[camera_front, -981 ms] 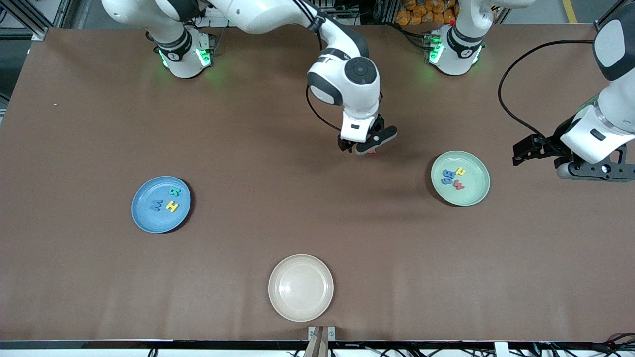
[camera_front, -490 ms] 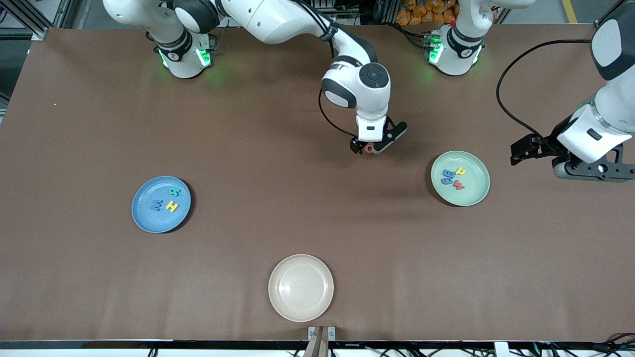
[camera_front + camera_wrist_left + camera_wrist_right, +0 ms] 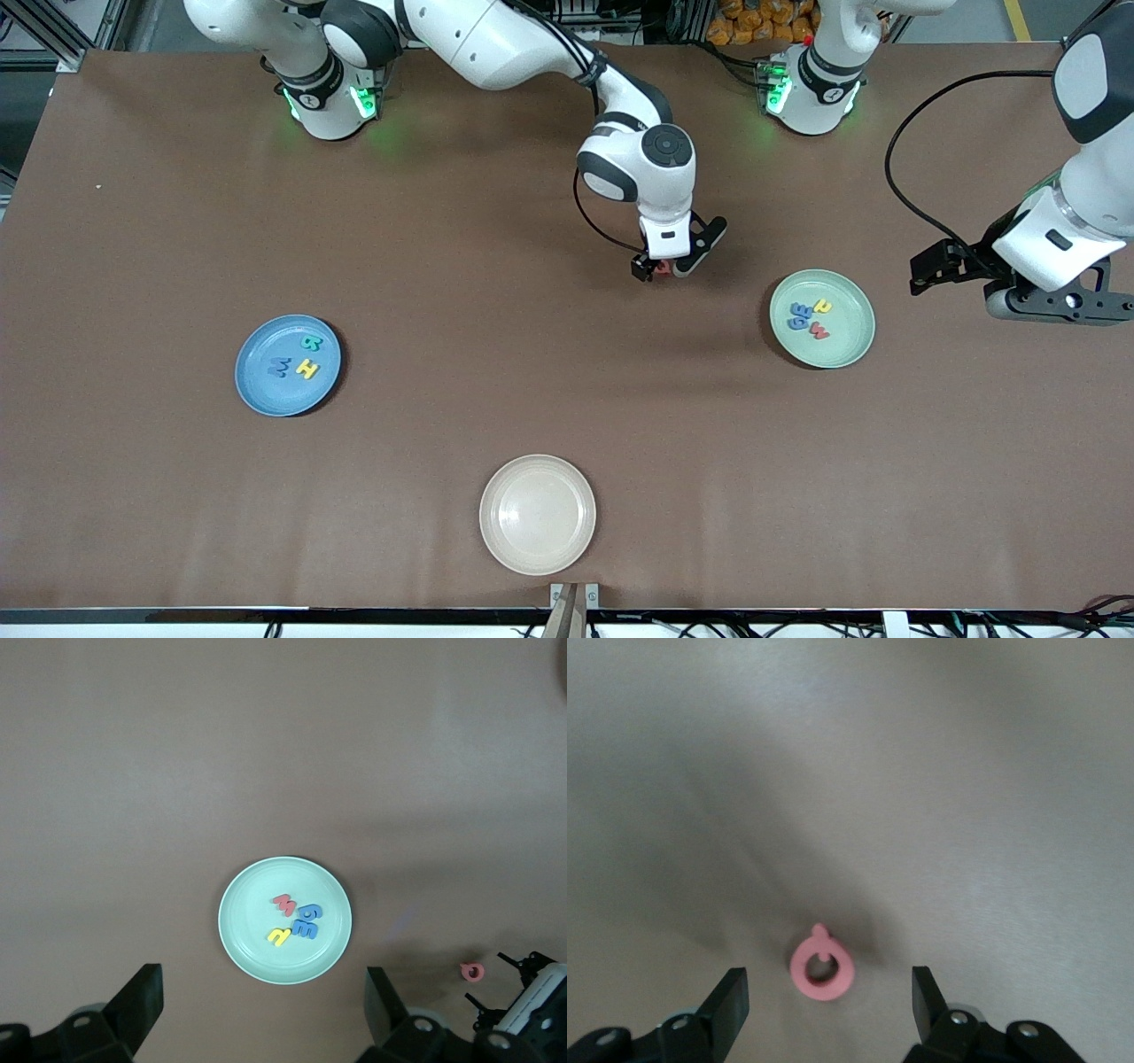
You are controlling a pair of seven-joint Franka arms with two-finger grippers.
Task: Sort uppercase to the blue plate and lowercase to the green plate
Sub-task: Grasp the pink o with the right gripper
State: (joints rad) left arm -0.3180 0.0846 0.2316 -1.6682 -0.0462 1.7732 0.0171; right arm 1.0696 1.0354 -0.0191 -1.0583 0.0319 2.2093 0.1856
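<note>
We find the right gripper (image 3: 663, 268) low over the small red foam ring-shaped letter Q (image 3: 822, 967), at centre of the front frame, fingers spread wide with the letter lying flat on the brown table (image 3: 496, 266) between them, not yet gripped. The left gripper (image 3: 261, 1014) waits, fingers apart, above the round pale mint-green plastic plate (image 3: 235, 935), lower centre of its wrist frame, holding four lowercase letters. The round medium-blue plastic plate (image 3: 257, 399), left of centre in the front frame, carries three capitals.

Risks, in our judgement: the thin, flat foam may slip or tilt out on closing; a shallow descent would pinch nothing; the long carry to the blue plate could shake it loose.
</note>
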